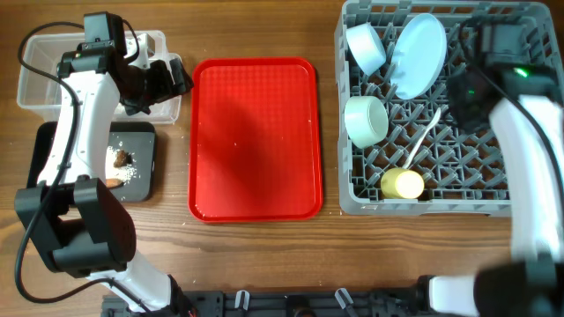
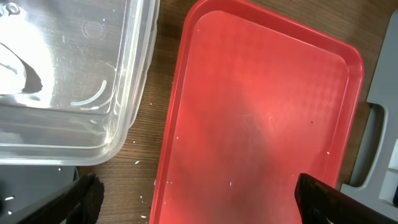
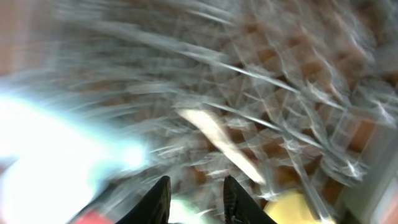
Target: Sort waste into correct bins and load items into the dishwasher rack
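Observation:
The grey dishwasher rack [image 1: 352, 189] at the right holds a pale blue plate [image 1: 419, 55], two bowls [image 1: 366, 46] [image 1: 366, 121], a white spoon [image 1: 423, 136] and a yellow cup [image 1: 403, 183]. My right gripper [image 3: 196, 199] hovers over the rack, fingers a little apart and empty; its view is blurred. My left gripper [image 2: 205, 205] is wide open and empty over the right edge of the clear tub, beside the red tray [image 2: 261, 112]. The black tray [image 1: 145, 141] holds a brown lump [image 1: 119, 158] and white crumbs [image 1: 129, 173]. The wrapper is not visible.
The flat red serving tray [image 1: 256, 136] lies mid-table with a few white specks. Crumbs dot the wood between tub and tray. Something white shows inside the clear tub [image 2: 12, 74]. An orange bit [image 1: 113, 182] peeks out by the left arm.

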